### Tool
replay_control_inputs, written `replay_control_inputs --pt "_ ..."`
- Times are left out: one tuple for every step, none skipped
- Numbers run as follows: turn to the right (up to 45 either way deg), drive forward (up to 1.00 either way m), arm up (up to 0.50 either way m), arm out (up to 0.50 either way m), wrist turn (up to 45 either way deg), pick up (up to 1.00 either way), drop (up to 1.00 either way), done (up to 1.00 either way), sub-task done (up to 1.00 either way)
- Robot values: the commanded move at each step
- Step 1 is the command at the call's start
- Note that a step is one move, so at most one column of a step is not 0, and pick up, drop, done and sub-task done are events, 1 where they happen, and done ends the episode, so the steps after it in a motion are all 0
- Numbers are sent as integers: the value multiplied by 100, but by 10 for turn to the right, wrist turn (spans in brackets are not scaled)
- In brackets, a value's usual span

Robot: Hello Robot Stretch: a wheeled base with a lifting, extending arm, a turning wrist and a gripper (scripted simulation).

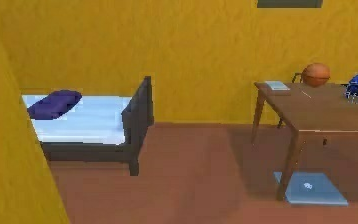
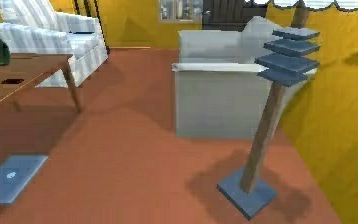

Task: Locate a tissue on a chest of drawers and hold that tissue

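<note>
Forward view, 9 o'clock: a bed (image 1: 97, 122) with a purple pillow (image 1: 54, 103) stands against the yellow wall. At 3 o'clock stands a wooden surface (image 1: 322, 110) carrying an orange ball (image 1: 316, 73) and, at its far-left corner, a flat pale item (image 1: 277, 86) too small to identify. A thin grey slab (image 1: 309, 187) lies on the floor (image 1: 197, 170) under the surface's near edge. In the arm side view, a striped armchair (image 2: 47, 35) sits at 11 o'clock, a grey sofa (image 2: 222, 100) at 12 o'clock, and a tiered stand (image 2: 270, 110) on a square base leans up from 5 o'clock to 1 o'clock. None of this furniture reads as a chest of drawers, so the position of the tissue cannot be told, and neither its bearing from the tool nor its long axis can be set. The state of the tool cannot be told either. Judgement: the task is at the search step, and the next move calls for driving or turning the base, not reaching. Open floor runs through the forward view from 6 o'clock toward 12 o'clock, between the bed's dark footboard and the surface's legs. Edges to respect are the footboard at 9 o'clock, the surface's corner at 2 o'clock, the slab on the floor at 4 o'clock, and the stand's base to the arm side.
</note>
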Motion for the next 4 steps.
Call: replay_control_inputs --pt "450 0 0 0 0 0 0 0 0" --pt "450 0 0 0 0 0 0 0 0" --pt "270 0 0 0 0 0 0 0 0" --pt "450 0 0 0 0 0 0 0 0"
